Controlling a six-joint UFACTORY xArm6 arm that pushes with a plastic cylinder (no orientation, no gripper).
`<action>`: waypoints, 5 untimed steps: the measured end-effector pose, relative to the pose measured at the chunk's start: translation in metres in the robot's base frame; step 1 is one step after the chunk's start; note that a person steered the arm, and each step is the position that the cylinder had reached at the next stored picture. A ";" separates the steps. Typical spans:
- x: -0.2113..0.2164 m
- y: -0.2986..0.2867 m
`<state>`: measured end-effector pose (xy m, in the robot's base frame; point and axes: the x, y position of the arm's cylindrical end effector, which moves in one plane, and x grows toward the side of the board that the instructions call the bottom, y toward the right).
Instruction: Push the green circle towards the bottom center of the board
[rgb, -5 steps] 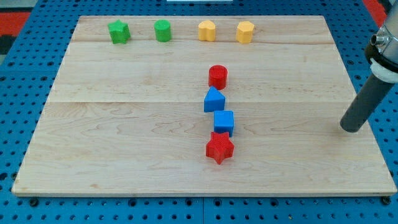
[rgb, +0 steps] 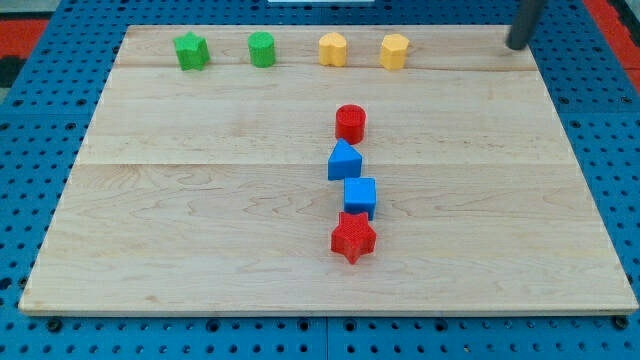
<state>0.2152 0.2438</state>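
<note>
A: Starting at the view's left, what sits along the top of the worktop (rgb: 200, 250)?

B: A green star (rgb: 191, 51) comes first, then the green circle (rgb: 261, 48) just to its right, both near the top edge. Further right lie a yellow heart-like block (rgb: 332, 49) and a yellow hexagon-like block (rgb: 394, 51), so four blocks stand in one row.

A: And in the middle?

B: A column runs downward: a red cylinder (rgb: 350, 122), a blue triangle-like block (rgb: 344, 161) below it, then a blue cube (rgb: 360, 196) touching a red star (rgb: 353, 237) at the bottom.

A: Where is the tool?

B: It is a plain dark rod with no jaws, so it holds nothing. Its tip (rgb: 516, 45) shows at the view's top right, near the worktop's upper right corner, at about the height of the top row.

A: How does the green circle lie relative to it?

B: Well apart, far to the tip's left, with both yellow blocks between them. Nothing touches the circle.
</note>
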 end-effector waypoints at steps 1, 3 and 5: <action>-0.024 -0.052; -0.023 -0.182; -0.021 -0.339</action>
<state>0.1946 -0.0949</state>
